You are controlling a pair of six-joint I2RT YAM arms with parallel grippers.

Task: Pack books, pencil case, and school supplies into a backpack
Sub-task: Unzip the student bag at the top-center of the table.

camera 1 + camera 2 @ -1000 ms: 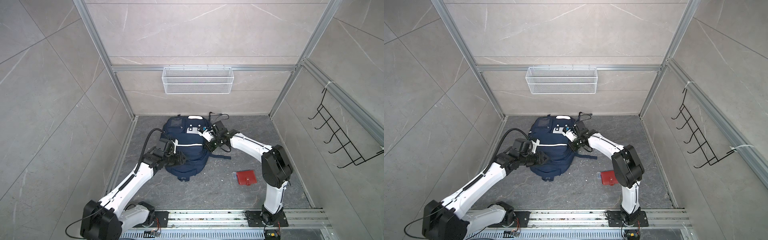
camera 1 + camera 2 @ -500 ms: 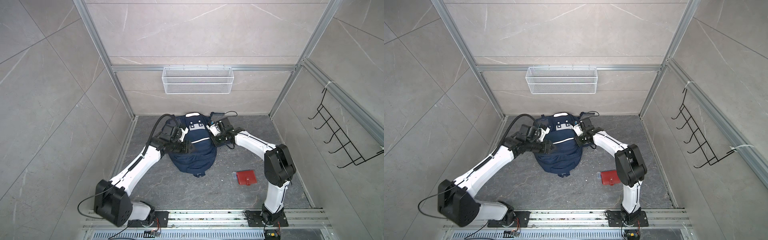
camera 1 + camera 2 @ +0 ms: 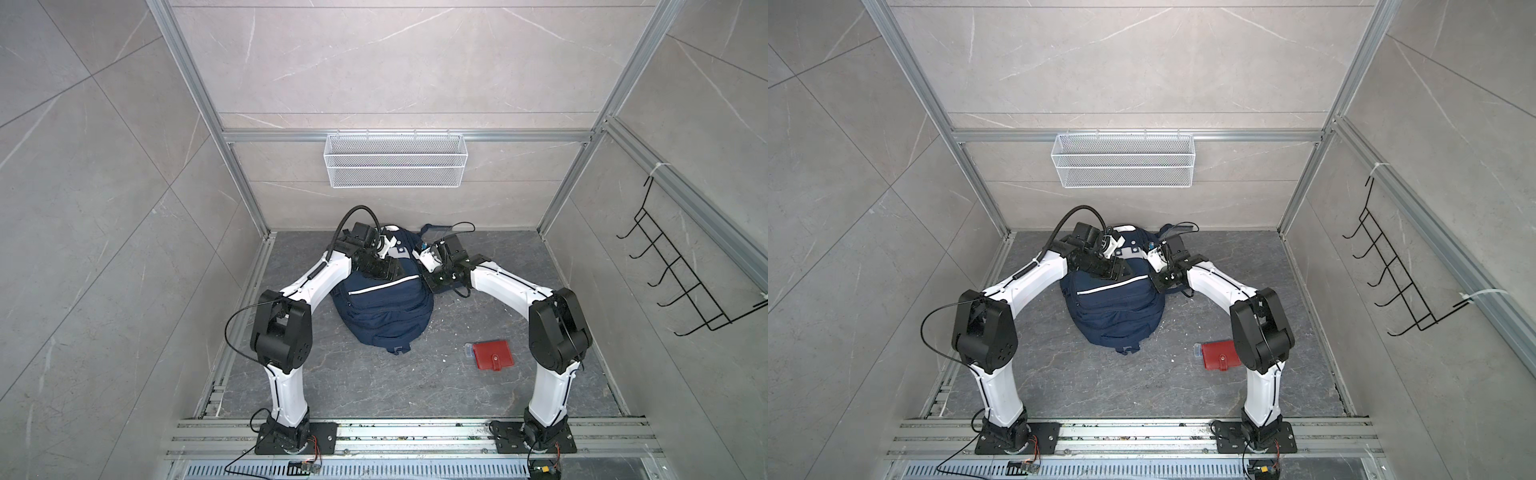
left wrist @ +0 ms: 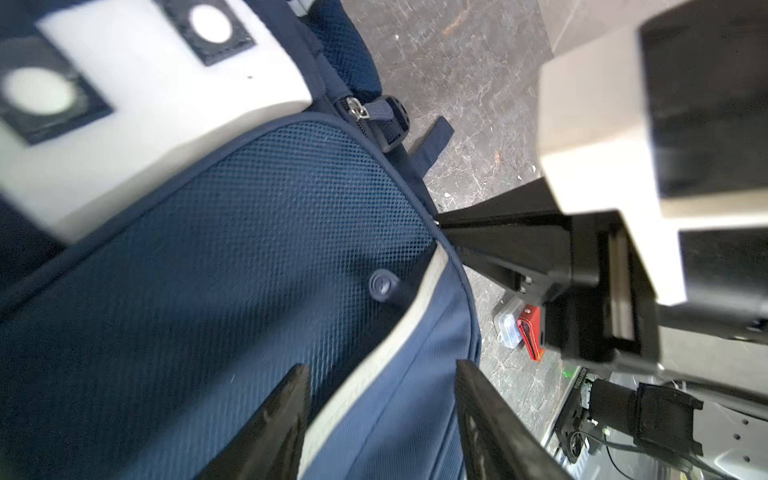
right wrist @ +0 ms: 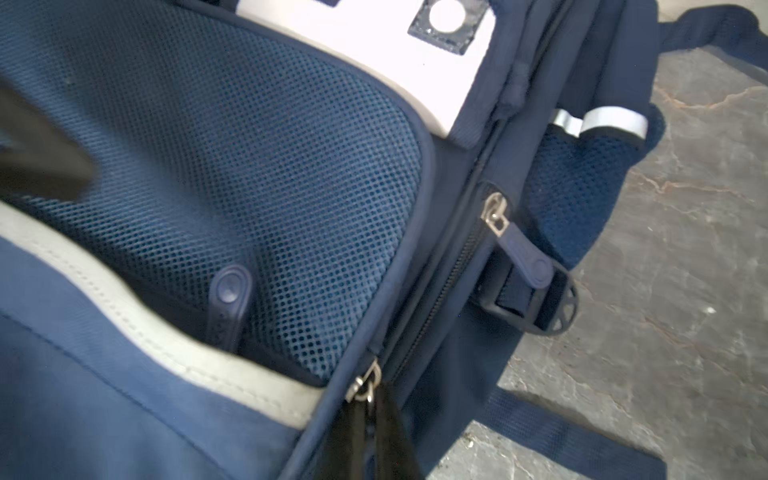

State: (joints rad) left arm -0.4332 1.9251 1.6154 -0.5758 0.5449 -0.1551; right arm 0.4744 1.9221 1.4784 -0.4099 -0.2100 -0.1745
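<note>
Left claw (image 4: 380,368): parted over backpack (image 3: 382,307).
Right claw (image 5: 370,415): pinched on zipper pull (image 5: 365,384).
Unpacked: red snap case (image 3: 493,354), clear box (image 3: 468,351) (books, pencil case unseen).

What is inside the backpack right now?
Nothing inside shows: the backpack presents only navy fabric, a mesh panel and zipper pulls. Its compartments are covered. The red case and clear plastic piece lie outside on the floor. No books or pencil case are in view.
</note>
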